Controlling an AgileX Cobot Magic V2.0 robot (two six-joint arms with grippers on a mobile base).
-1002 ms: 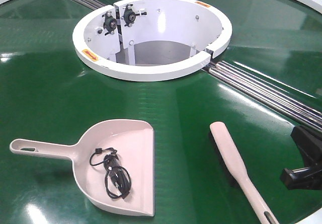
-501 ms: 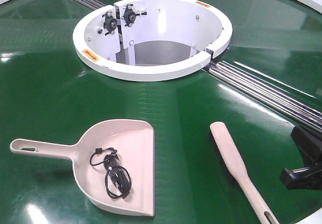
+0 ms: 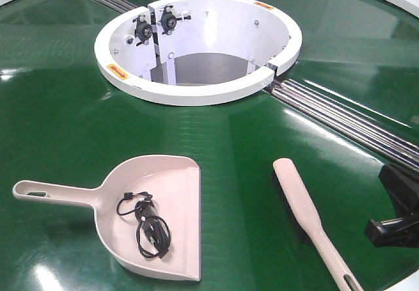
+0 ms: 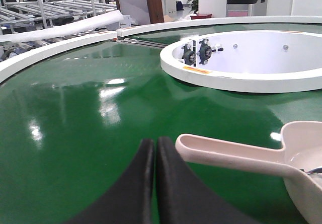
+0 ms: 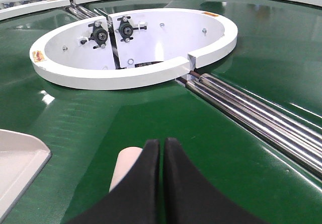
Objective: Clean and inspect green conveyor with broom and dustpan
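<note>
Left gripper (image 4: 154, 148): fingers pressed together, nothing between them, hovering low over the green conveyor (image 3: 59, 101). Dustpan (image 3: 154, 216) handle tip sits just right of the fingertips, close but not touching as far as I can tell; pan body runs off further right. Dustpan lies flat on the belt w/ a coiled black cable (image 3: 145, 224) inside the scoop.

Right gripper (image 5: 162, 151): fingers also pressed together, holding nothing. Broom (image 3: 313, 222) lies on the belt just below and left of the fingertips, rounded end poking out from under them in the wrist view; contact can't tell. Steel rollers (image 5: 251, 116) to the right of that gripper, white hub (image 3: 196, 46) ahead of both. Dustpan corner shows far left of the right gripper.
</note>
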